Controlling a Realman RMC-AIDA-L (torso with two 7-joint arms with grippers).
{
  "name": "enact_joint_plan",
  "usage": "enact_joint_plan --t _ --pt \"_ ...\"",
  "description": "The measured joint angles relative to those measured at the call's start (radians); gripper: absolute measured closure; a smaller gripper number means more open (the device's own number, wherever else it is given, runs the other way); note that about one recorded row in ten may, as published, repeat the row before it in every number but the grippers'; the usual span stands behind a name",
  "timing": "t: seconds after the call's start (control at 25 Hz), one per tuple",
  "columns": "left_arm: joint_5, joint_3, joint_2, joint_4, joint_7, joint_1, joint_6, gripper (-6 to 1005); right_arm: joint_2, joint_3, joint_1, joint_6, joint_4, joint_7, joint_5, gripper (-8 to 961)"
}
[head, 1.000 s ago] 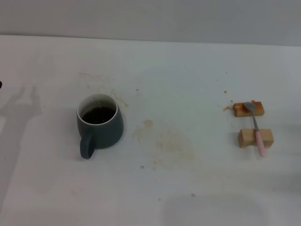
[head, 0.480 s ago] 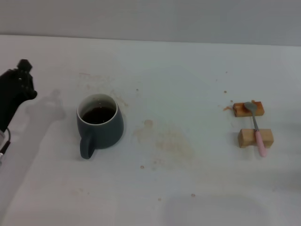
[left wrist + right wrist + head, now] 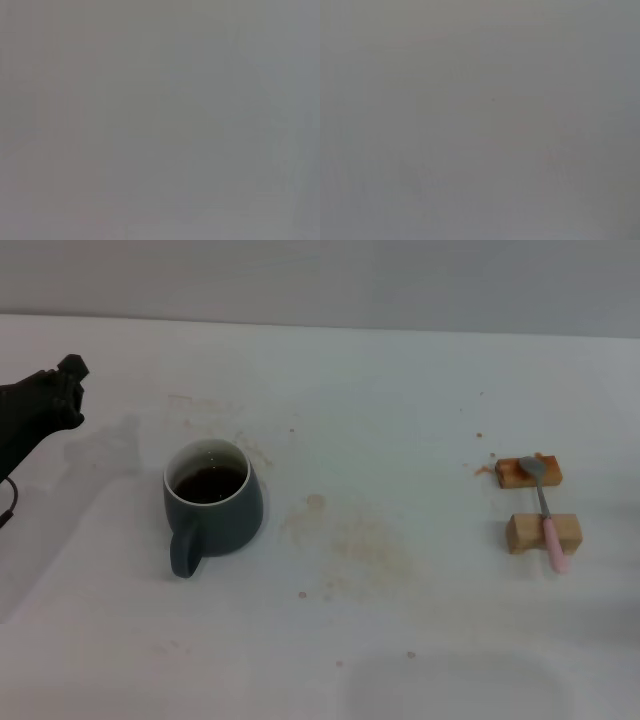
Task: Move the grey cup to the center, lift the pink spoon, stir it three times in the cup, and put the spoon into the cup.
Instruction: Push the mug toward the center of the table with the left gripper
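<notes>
Left gripper (image 3: 68,390) hovers off to the left, its fingers impossible to read and nothing in it, while the grey cup (image 3: 213,504) sits left of centre and the pink spoon (image 3: 546,513) lies across two wooden blocks (image 3: 540,502) far right, so nothing looks done.

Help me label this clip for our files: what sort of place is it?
Probably a lab test bench, not a kitchen: a bare white table stained with brown spills, a mug of dark liquid, and a spoon propped across two wooden blocks. The left gripper enters at the table's left edge.
</notes>
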Motion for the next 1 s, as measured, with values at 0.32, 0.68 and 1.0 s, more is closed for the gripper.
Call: enact_joint_plan --t 0.32,0.68,1.0 --pt "0.001 0.179 0.082 0.038 -0.088 -0.032 0.003 994 0.0 0.002 0.005 0.01 0.0 0.0 0.0 332" --pt "0.0 0.337 0.095 0.145 -0.111 -0.048 0.167 989 0.0 0.002 0.022 0.011 0.0 0.0 0.0 332" --pt "0.0 0.402 0.056 0.228 -0.11 -0.079 0.215 984 0.0 0.002 0.033 0.02 0.0 0.0 -0.006 332"
